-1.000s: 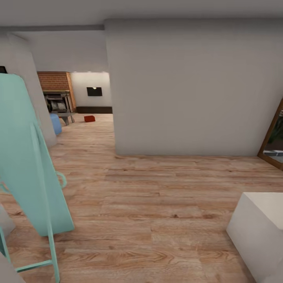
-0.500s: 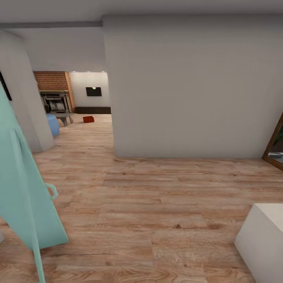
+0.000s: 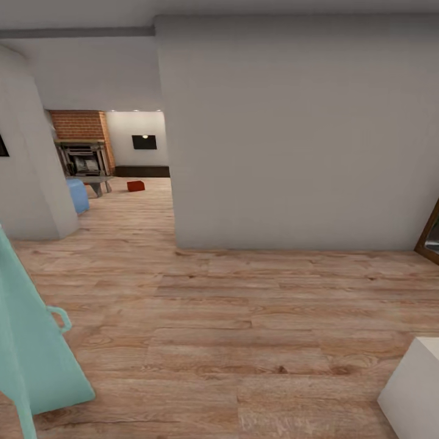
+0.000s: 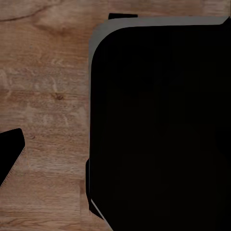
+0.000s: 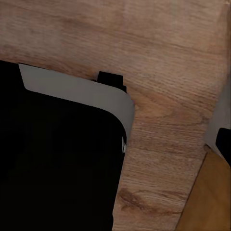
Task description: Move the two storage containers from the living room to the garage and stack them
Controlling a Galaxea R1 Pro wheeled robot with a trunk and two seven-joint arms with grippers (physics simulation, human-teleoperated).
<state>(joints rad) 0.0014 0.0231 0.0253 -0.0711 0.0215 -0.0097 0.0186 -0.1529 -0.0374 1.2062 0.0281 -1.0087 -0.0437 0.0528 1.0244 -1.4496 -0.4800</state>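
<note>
Clearly the robot is on the approach leg, rolling over light wood plank flooring [image 3: 244,317] toward the living room with the brick fireplace [image 3: 78,125] and dark wall TV [image 3: 144,142] beyond a plain white wall corner [image 3: 177,183]. One small orange-red rectangular storage container [image 3: 136,186] sits on the planks far ahead, near a blue sofa [image 3: 78,194]; the second I cannot find. Neither gripper's fingers can be made out in the wrist views, which look down past dark robot body onto planks, so how open they are I cannot tell. Next comes driving through the opening to the bin. Compared with a second ago, the camera has moved forward: the leaning teal panel [image 3: 36,360] and white block [image 3: 414,390] have slipped toward the picture's edges.
</note>
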